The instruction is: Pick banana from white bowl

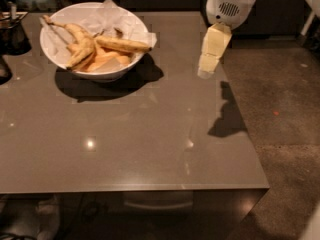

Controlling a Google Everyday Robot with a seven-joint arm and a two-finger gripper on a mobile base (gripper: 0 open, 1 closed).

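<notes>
The white bowl (60, 61), lined with crumpled white paper, sits at the table's back left. The nearly straight yellow banana (123, 44) lies across its right side, dark tip toward the rim. A curved banana with a long thin stem (75, 36) and paler orange pieces (102, 59) lie beside it. My gripper (206, 71) hangs from the white arm above the table's right edge, well to the right of the bowl, with nothing in it.
A small dark container (12, 31) stands at the back left edge beside the bowl. The grey table (130, 134) ends at right, with speckled floor (285, 109) beyond. The gripper's shadow (227, 114) falls on the table's right side.
</notes>
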